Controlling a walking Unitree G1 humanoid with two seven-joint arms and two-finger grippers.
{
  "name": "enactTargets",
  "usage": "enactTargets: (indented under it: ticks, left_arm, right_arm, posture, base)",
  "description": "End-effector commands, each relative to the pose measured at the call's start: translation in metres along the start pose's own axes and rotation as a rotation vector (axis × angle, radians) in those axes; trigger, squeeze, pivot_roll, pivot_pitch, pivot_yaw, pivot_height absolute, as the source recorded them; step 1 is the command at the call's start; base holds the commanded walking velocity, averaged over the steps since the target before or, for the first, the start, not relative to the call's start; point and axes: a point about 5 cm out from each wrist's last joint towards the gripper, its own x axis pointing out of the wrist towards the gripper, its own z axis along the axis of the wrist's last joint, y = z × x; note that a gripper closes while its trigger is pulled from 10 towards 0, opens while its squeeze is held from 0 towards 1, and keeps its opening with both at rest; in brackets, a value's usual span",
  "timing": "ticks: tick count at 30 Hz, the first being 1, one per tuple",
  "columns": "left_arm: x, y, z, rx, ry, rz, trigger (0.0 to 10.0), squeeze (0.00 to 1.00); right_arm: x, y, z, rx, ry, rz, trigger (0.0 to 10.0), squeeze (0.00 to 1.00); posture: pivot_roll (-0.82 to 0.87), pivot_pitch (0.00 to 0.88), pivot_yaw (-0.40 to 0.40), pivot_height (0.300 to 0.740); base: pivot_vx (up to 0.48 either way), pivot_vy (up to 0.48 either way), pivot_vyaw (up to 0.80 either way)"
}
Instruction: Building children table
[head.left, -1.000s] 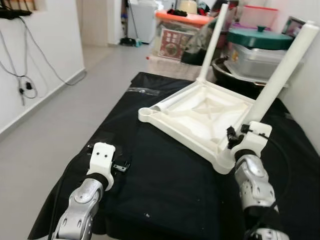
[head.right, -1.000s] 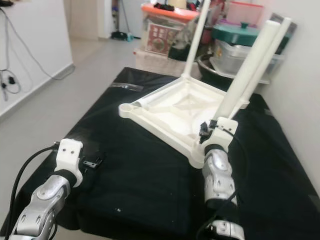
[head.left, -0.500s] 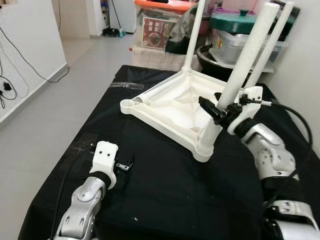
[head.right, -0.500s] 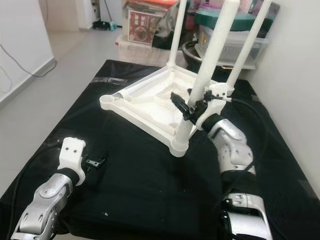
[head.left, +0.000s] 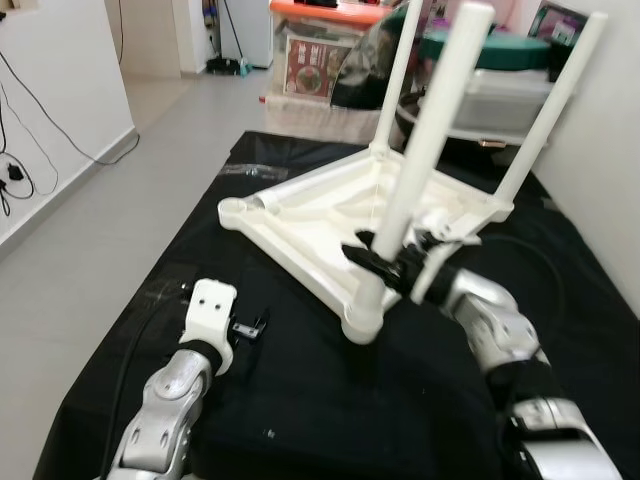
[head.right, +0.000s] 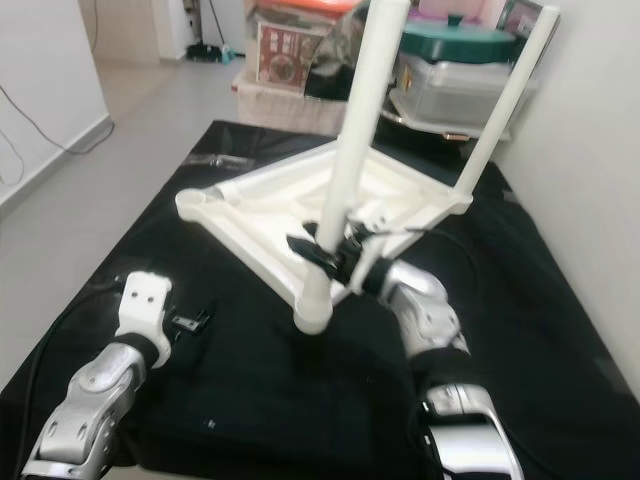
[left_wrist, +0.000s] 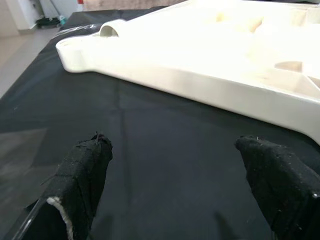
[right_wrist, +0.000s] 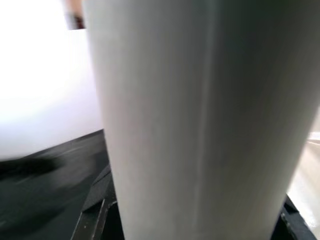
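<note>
Right gripper (head.left: 385, 262) clamps the near leg (head.left: 420, 160) low on its shaft, and since 1 second ago it has swung that leg, with the upturned tabletop (head.left: 330, 215), leftward across the black cloth (head.left: 300, 400), so the empty 4th socket (head.left: 236, 208) now likely sits within easier reach. Left gripper (left_wrist: 175, 165) rests spread wide on the cloth just short of the tabletop's edge. 3 legs stand fitted; storage tubs (head.left: 500, 90) crowd the far side, while open cloth lies toward the robot.
</note>
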Motion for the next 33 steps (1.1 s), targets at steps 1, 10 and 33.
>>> enactTargets:
  ticks: [1, 10, 33]
  left_arm:
    - [-0.001, -0.002, -0.003, 0.001, 0.013, -0.007, 10.0, 0.00]
    - [-0.006, -0.002, -0.007, 0.001, 0.026, -0.012, 10.0, 0.00]
    - [-0.002, -0.004, -0.006, -0.003, 0.018, -0.022, 10.0, 0.00]
  right_arm:
    - [-0.009, -0.016, -0.006, 0.024, 0.026, -0.150, 0.0, 0.00]
    - [-0.065, -0.029, -0.028, 0.111, 0.033, -1.091, 0.0, 0.00]
    - [-0.027, 0.028, 0.033, 0.122, -0.040, 0.029, 10.0, 0.00]
  posture:
    - [0.10, 0.000, -0.128, 0.740]
    - [0.08, 0.000, -0.112, 0.740]
    - [0.07, 0.000, -0.113, 0.740]
  base:
    - [0.000, 0.000, 0.00]
    - [0.000, 0.000, 0.00]
    - [0.000, 0.000, 0.00]
